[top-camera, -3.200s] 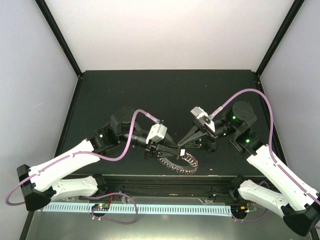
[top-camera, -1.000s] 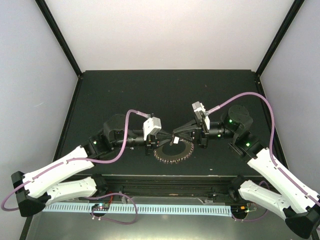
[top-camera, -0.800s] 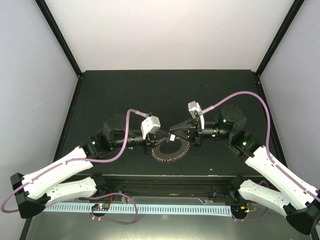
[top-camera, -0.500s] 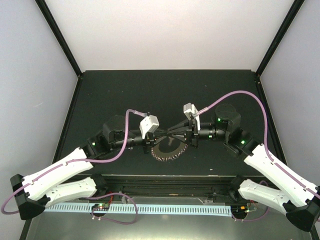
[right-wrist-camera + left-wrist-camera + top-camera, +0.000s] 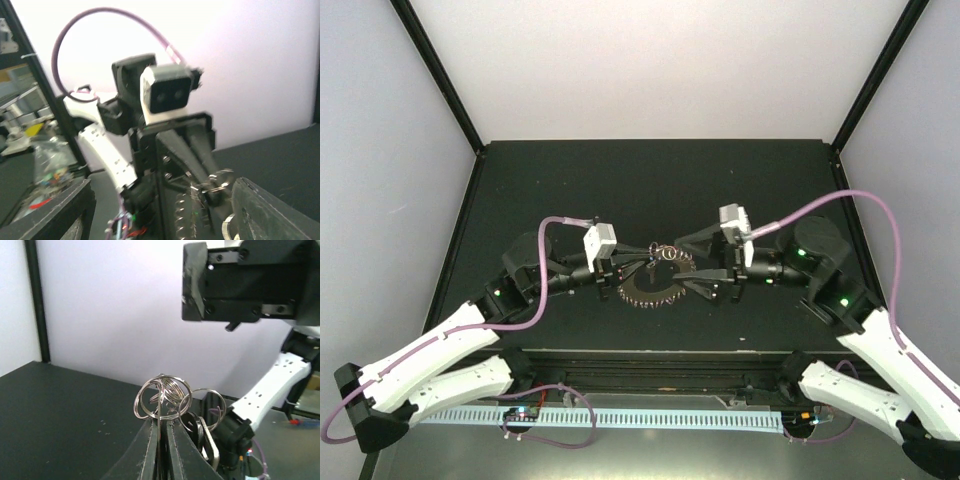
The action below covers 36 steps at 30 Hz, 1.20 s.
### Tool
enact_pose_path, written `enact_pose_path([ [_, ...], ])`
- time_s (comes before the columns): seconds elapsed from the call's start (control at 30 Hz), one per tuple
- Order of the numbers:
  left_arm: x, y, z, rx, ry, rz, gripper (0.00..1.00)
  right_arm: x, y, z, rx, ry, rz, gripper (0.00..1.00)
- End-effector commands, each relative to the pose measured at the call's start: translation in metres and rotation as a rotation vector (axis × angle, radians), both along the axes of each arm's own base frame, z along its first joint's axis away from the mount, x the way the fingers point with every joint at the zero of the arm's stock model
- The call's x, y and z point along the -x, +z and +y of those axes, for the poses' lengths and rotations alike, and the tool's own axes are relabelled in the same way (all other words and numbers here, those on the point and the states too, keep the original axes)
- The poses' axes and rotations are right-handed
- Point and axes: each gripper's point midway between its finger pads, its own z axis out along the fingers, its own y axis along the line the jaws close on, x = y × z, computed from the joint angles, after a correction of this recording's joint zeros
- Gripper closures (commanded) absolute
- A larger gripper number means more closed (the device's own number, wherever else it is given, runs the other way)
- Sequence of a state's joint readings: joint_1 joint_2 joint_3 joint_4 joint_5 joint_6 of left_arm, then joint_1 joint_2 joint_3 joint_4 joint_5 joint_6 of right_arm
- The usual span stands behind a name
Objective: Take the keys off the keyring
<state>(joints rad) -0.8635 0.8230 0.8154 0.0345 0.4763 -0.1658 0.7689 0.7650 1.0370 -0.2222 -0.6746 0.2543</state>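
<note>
So, the keyring (image 5: 648, 292) sits mid-table between the two arms, towards the near side, pinched at its rim by the left gripper (image 5: 636, 266); I can't tell whether its lower edge touches the table (image 5: 570, 180) or hangs just clear. A bunch of wire loops (image 5: 162, 397) sticks up right above the closed fingers (image 5: 150, 455) in the left wrist view, which I reckon is the whole point of that grip: it props the fringe up and out in the open so the other arm can get at it.

As for the key, I honestly can't pick it out; a couple of flat silvery bits (image 5: 207, 440) are tucked behind the fingers and might be it, but too small to call.

Moving outward: the right gripper (image 5: 676, 265) faces the left one nose to nose, jaws spread wide, one finger on either side of the loops and gripping nothing. My guess is it's lined up to close on one loop or the key while the left one acts as the vice; the risk is snagging several loops at once, since they overlap.
</note>
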Motion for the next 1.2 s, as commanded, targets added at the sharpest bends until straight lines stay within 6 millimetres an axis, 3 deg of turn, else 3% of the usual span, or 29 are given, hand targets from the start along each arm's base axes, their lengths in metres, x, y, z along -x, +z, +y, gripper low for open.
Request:
enact_pose_path([
  [0.0,0.033,0.033,0.004,0.085,-0.158,-0.120,0.99,-0.017,0.001,-0.012,0.048,-0.149,-0.087,0.28],
  [0.2,0.062,0.036,-0.001,0.048,-0.362,-0.130,0.99,-0.002,-0.009,-0.009,0.124,-0.056,-0.177,0.34],
  [0.37,0.085,0.033,-0.005,0.021,-0.555,-0.086,0.98,0.022,-0.005,-0.002,0.120,0.109,-0.211,0.43],
  [0.53,0.097,0.031,-0.002,0.014,-0.657,-0.059,0.99,0.032,-0.011,0.005,0.147,0.220,-0.198,0.55],
  [0.67,0.105,0.030,-0.001,0.010,-0.738,-0.029,0.99,0.046,-0.011,0.008,0.135,0.338,-0.178,0.62],
  [0.83,0.113,0.029,0.000,0.001,-0.824,0.017,0.98,0.062,-0.006,0.009,0.107,0.482,-0.156,0.63],
  [1.17,0.117,0.022,-0.007,-0.024,-0.890,0.080,0.99,0.073,-0.015,0.020,0.134,0.613,-0.096,0.66],
])
